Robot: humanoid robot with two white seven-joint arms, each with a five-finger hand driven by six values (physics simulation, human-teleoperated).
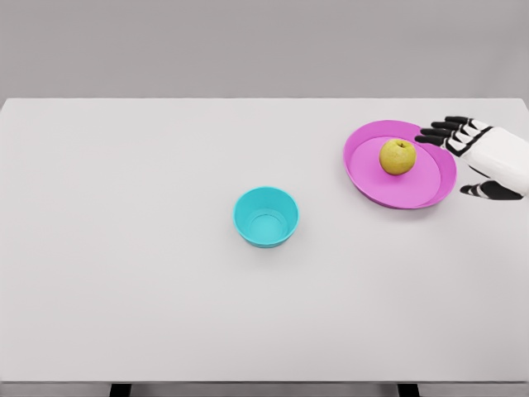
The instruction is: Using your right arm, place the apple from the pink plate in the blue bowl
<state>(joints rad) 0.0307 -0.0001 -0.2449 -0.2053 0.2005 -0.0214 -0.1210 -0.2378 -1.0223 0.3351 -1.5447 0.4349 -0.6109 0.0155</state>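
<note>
Reach step: right robot hand (478,157) spread and empty beside pink plate (372,180), short of yellow-green apple (397,156); next needs closing around it, then carry to blue bowl (265,217).

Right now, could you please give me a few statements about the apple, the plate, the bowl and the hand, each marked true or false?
1. The apple lies on the pink plate. True.
2. The blue bowl holds the apple. False: the bowl is empty.
3. The right hand grips the apple. False: its fingers are spread beside the plate, apart from the apple.
4. The bowl stands left of the plate. True.
</note>
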